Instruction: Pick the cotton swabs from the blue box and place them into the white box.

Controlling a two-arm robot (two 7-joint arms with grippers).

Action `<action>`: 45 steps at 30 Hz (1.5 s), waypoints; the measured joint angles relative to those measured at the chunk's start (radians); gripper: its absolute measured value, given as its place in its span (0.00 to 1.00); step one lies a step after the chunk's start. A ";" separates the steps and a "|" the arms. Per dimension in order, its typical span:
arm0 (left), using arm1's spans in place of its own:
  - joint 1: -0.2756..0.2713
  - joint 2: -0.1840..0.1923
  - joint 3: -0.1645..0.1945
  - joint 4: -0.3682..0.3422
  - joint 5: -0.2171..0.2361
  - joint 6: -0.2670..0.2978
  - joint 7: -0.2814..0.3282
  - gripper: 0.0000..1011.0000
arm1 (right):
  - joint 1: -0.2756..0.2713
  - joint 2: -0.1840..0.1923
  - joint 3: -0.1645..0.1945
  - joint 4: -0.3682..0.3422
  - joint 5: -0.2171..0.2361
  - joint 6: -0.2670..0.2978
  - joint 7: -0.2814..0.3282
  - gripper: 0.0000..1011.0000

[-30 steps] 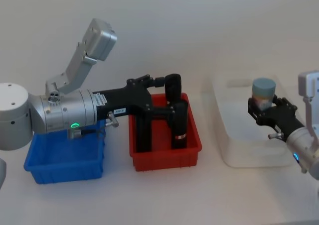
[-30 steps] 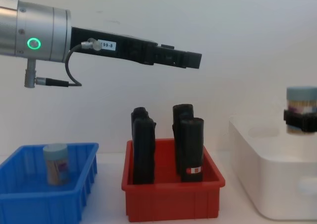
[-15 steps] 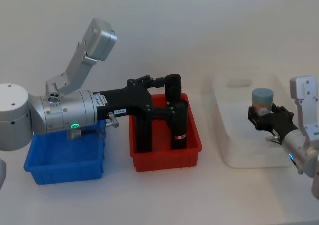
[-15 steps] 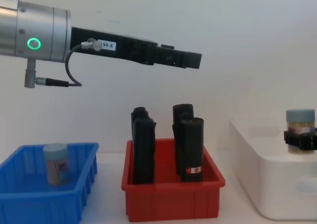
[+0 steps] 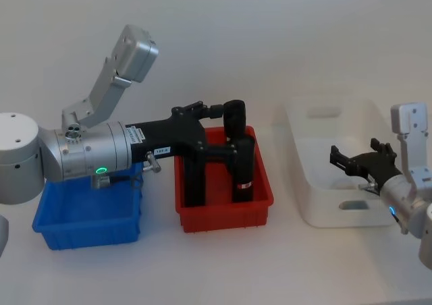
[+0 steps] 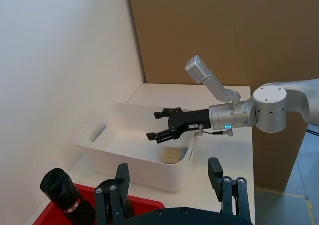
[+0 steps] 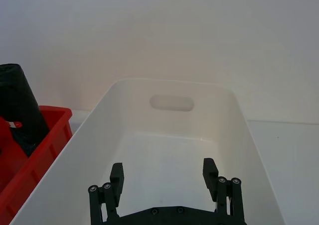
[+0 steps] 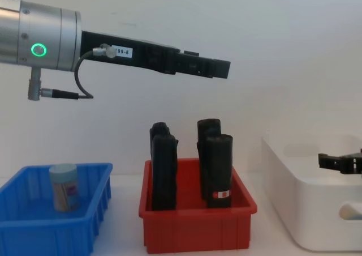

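One jar apparently delivered, one left to fetch.
The right gripper (image 5: 354, 158) hangs over the white box (image 5: 324, 214), fingers spread with nothing between them. A pale jar of cotton swabs (image 6: 170, 156) seems to lie on the box floor, though it is hard to make out. A second jar (image 8: 63, 187) stands in the blue box (image 8: 34, 233), not yet moved. The left gripper (image 6: 168, 172), fingers apart and empty, is parked above the red bin (image 8: 198, 233).

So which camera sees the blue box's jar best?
Chest view: the cotton swabs jar stands upright in the blue box, seen side-on. In the head view the left arm covers it; both wrist views face the white box.
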 joint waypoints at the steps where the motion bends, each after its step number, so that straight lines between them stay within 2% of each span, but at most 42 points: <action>1: 0.000 0.000 0.000 0.000 0.000 0.000 0.000 0.99 | 0.000 0.000 0.000 0.001 0.000 -0.003 0.000 0.98; 13: 0.000 0.000 0.000 0.000 0.000 0.000 0.000 0.99 | -0.015 0.003 0.009 -0.028 0.007 -0.071 -0.017 0.99; 22: 0.000 0.000 0.000 0.000 0.000 0.000 0.000 0.99 | -0.058 0.015 0.018 -0.111 0.007 -0.143 -0.050 0.99; 31: 0.002 0.000 0.001 0.000 0.000 -0.001 0.004 0.99 | -0.072 0.018 0.020 -0.134 0.005 -0.152 -0.056 0.99; 37: 0.020 0.000 0.006 -0.009 0.004 -0.017 0.047 0.99 | -0.104 0.027 0.017 -0.179 0.010 -0.143 -0.054 0.99; 45: 0.059 0.001 0.019 -0.027 0.014 -0.052 0.143 0.99 | -0.173 0.045 0.010 -0.273 0.022 -0.123 -0.047 0.99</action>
